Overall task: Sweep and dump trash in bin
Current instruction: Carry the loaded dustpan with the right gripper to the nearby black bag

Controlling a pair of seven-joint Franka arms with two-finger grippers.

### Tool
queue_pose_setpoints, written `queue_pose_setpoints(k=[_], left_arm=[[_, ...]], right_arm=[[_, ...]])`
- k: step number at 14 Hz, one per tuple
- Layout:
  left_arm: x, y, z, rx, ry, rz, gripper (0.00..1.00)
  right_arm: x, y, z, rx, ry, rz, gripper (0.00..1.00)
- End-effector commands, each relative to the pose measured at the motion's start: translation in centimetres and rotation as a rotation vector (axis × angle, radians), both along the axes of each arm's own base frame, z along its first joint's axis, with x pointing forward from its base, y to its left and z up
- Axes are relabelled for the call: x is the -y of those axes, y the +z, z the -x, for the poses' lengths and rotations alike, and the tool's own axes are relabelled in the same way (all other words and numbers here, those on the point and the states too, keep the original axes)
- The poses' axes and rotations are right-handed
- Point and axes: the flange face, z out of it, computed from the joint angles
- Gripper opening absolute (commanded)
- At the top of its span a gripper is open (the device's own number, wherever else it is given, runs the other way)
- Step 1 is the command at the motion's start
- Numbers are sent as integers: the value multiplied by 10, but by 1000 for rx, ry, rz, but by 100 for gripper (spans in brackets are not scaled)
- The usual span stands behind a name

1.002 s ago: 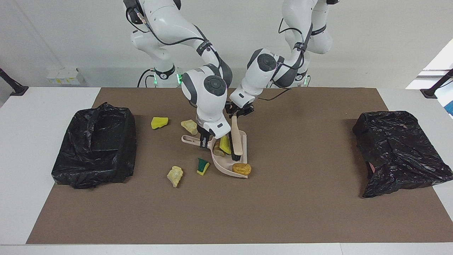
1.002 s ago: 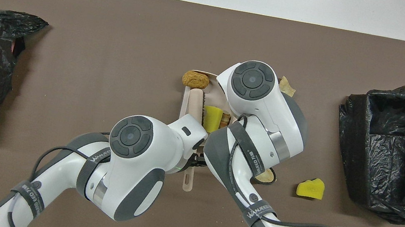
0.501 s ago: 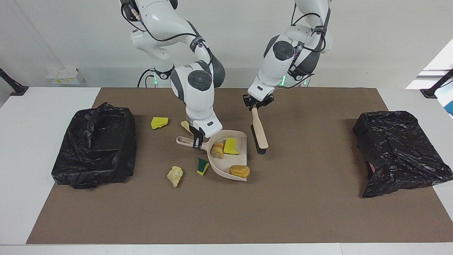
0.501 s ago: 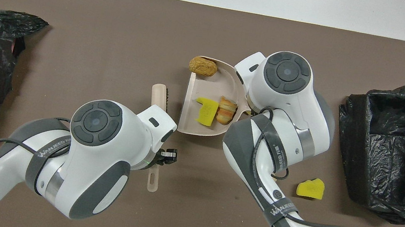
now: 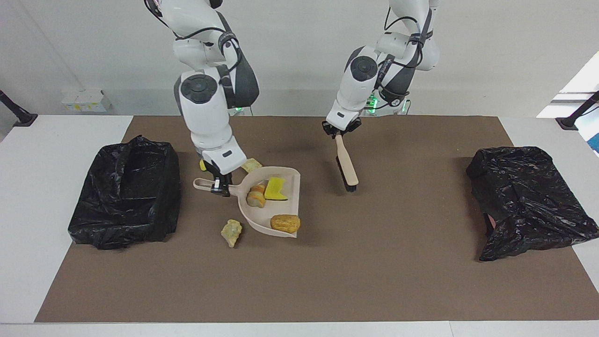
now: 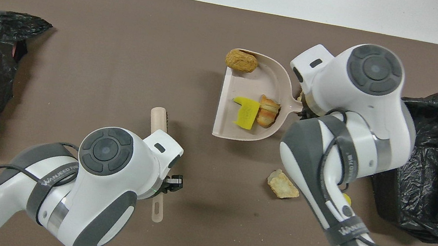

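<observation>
Black plastic lines the bin [image 5: 125,189] at three o'clock on the mat, counting twelve as straight out from the robots. A second black bag [image 5: 529,201] slumps at nine o'clock. Between them, the right gripper [image 5: 218,183] is clamped on the handle of a beige dustpan [image 5: 262,220]. Its arm hangs over the gap between pan and bin and covers part of that ground in the overhead view.

The left gripper [image 5: 340,132] is closed on the handle of a brush [image 5: 346,164], over the mat at about eight o'clock from the pan. The brush's dark bristles are down by the mat; whether they touch it I cannot tell.

Three pieces of trash ride in the pan:
- a yellow sponge chunk [image 5: 276,188]
- a striped beige lump [image 5: 256,195] touching the sponge chunk
- an orange-brown lump [image 5: 285,223] at the pan's open lip

Loose on the mat are three more:
- a pale beige lump [image 6: 282,186] at five o'clock from the pan
- a pale yellowish lump [image 5: 231,232] at about two o'clock
- a yellow scrap [image 5: 202,165] peeping out beside the right wrist

The pan's long axis runs nine to three, mouth toward nine, handle toward three and the bin. The brush lies roughly twelve to six, head toward twelve.

Underfoot is a brown mat [image 5: 398,281] on a white table [image 5: 28,196], with a plain white wall [image 5: 491,51] at the robots' backs.
</observation>
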Motion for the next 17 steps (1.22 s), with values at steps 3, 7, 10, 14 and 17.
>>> queue_pose_setpoints(k=[3, 7, 10, 14, 17], left_arm=[[23, -12, 94, 74, -40, 1, 0], [38, -44, 128, 130, -2, 35, 0], [37, -46, 120, 124, 14, 27, 100], [17, -26, 66, 126, 99, 33, 100], [-29, -4, -1, 93, 88, 23, 100]], right_arm=[[92, 34, 12, -6, 88, -7, 0], [206, 29, 28, -22, 149, 7, 0], [271, 29, 42, -34, 173, 54, 0], [343, 34, 67, -70, 96, 194, 0], [372, 38, 78, -102, 102, 325, 0]])
